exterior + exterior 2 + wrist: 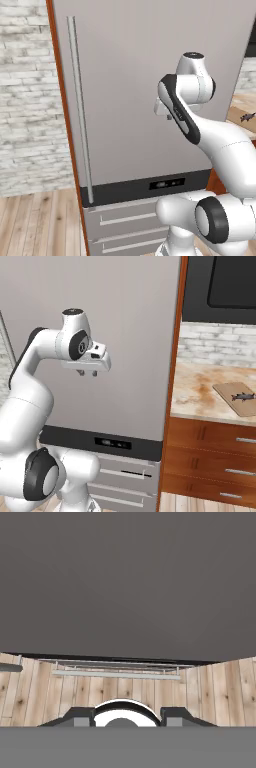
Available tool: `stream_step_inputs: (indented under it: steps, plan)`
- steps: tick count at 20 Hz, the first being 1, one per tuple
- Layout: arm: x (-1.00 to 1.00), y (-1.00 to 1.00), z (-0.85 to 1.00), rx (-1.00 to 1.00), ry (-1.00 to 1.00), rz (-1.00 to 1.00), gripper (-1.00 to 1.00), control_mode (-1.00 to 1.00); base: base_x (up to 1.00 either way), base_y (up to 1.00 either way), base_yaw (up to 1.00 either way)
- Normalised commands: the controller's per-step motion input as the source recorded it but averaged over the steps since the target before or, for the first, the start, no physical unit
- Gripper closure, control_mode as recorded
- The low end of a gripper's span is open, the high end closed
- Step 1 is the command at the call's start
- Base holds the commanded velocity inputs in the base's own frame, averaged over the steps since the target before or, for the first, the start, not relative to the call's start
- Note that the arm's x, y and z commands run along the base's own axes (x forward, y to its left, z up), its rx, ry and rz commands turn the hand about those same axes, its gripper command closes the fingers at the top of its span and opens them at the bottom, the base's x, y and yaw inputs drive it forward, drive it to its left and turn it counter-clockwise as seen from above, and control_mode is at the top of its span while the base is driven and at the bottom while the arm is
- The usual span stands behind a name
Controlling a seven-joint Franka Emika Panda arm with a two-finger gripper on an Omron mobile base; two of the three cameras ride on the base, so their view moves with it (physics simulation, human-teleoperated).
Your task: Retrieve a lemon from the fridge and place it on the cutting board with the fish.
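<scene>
Fridge (140, 100) door is shut, so the lemon is presumably hidden inside. Gripper (87, 373) is held open and empty, pointing down before the door. Bar handle (80, 110) should be approached first, jaws opened. Cutting board (239, 398) with fish (243, 397) sits on the counter (200, 391).

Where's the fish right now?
The fish lies on the cutting board on the counter, right of the closed fridge in the right base view.

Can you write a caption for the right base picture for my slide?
Robot gripper hangs empty before the closed fridge; fish waits on cutting board.
</scene>
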Motion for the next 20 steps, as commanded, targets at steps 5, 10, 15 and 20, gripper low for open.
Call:
stream_step_inputs:
  steps: [5,10,15,20]
  plan:
    - [0.00,0.00,0.00,0.00,0.00,0.00,-1.00,1.00,-0.01,0.00,0.00]
    - [0.00,0.00,0.00,0.00,0.00,0.00,-1.00,1.00,-0.15,0.22,0.00]
    - [0.00,0.00,0.00,0.00,0.00,0.00,-1.00,1.00,-0.21,0.60,-0.06]
    - [0.00,0.00,0.00,0.00,0.00,0.00,-1.00,1.00,-0.13,0.90,-0.17]
